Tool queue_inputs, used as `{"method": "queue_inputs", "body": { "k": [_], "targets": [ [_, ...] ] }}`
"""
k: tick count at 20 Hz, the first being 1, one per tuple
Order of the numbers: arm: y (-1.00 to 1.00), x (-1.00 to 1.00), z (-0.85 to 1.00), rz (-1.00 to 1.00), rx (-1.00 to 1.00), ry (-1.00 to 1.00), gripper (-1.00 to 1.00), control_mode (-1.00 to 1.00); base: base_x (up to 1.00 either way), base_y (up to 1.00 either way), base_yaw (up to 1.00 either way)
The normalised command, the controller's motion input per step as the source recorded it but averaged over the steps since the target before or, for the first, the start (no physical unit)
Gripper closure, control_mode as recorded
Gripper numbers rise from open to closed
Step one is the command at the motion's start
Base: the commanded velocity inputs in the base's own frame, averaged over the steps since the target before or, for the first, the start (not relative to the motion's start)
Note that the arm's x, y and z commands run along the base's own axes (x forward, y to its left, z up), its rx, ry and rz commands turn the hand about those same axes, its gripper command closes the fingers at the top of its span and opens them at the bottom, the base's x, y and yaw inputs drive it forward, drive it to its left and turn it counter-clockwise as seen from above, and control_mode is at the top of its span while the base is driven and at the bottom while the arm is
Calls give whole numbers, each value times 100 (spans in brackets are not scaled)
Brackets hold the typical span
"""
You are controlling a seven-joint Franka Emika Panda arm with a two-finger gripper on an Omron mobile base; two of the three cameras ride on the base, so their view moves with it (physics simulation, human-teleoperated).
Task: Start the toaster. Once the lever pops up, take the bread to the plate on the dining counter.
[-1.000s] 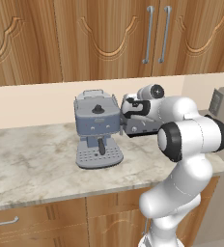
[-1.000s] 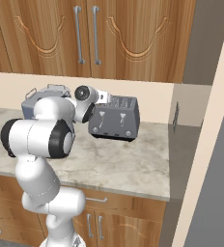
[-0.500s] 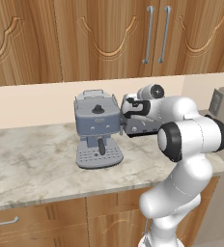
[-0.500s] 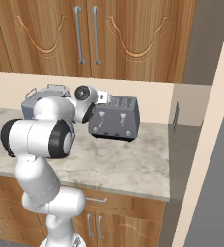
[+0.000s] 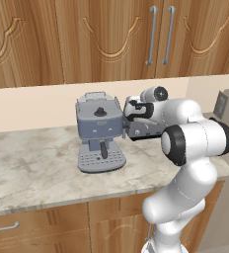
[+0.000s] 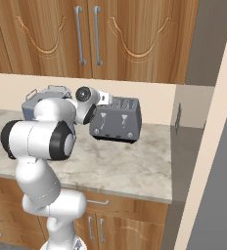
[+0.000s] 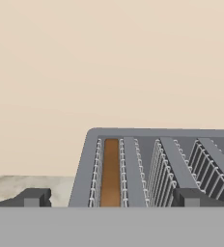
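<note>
The grey toaster (image 6: 116, 120) stands on the marble worktop against the back wall, to the right of the espresso machine; in the left base view my forearm covers most of the toaster (image 5: 145, 131). My gripper (image 6: 103, 98) hovers just above the toaster's left end, open and holding nothing. The hand view looks along the toaster's top (image 7: 147, 144), with the gripper (image 7: 111, 198) spanning only its left part, one dark fingertip (image 7: 35, 197) off its left side and the other over its slots. A brown slice of bread (image 7: 110, 172) sits down in the leftmost slot. The plate and the dining counter are out of view.
A blue-grey espresso machine (image 5: 99, 132) stands close to the left of the toaster. Wooden wall cabinets (image 6: 91, 34) hang above. A side wall with a socket plate (image 6: 177, 118) closes off the worktop (image 6: 120, 161) on the right.
</note>
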Motion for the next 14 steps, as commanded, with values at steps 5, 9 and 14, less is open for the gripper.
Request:
{"method": "queue_inputs", "body": {
  "k": [5, 9, 14],
  "targets": [
    [0, 0, 0, 0, 0, 0, -100, -100, 0, 0, 0],
    [0, 0, 0, 0, 0, 0, -100, -100, 0, 0, 0],
    [0, 0, 0, 0, 0, 0, -100, -100, 0, 0, 0]
  ]
}}
